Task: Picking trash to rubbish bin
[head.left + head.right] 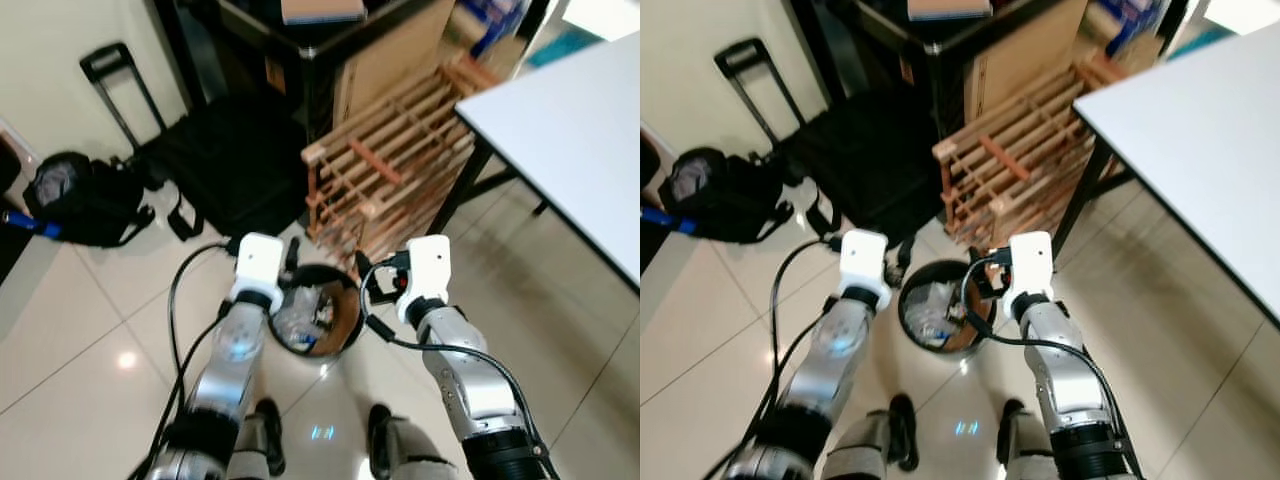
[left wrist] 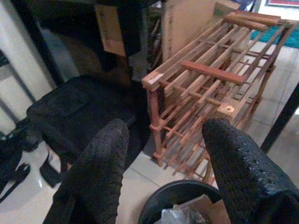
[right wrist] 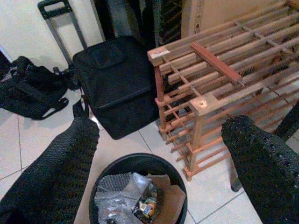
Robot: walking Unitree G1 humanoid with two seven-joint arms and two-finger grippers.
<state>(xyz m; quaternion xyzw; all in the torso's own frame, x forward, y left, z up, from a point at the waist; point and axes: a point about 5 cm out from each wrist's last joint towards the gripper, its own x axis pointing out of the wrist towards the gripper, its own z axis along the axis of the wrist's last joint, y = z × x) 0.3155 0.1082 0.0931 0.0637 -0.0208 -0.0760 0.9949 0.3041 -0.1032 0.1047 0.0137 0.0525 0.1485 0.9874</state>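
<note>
A round black rubbish bin (image 1: 345, 335) stands on the tiled floor between my two arms, just in front of my feet. Crumpled clear plastic (image 3: 119, 198), a small printed wrapper (image 3: 147, 207) and a piece of brown cardboard (image 3: 170, 203) lie inside it. My left gripper (image 2: 163, 133) is open above the bin's left rim (image 2: 182, 189) with nothing between its fingers. My right gripper (image 3: 163, 126) is open over the bin's right side, also holding nothing. Both point toward the wooden rack behind the bin.
A wooden slatted rack (image 1: 390, 160) leans right behind the bin. A black case (image 1: 230, 160) and a black backpack (image 1: 80, 195) lie at the left by the wall. A white table (image 1: 570, 130) with a black leg (image 1: 465, 185) is at the right. Open tiled floor lies to the left and right.
</note>
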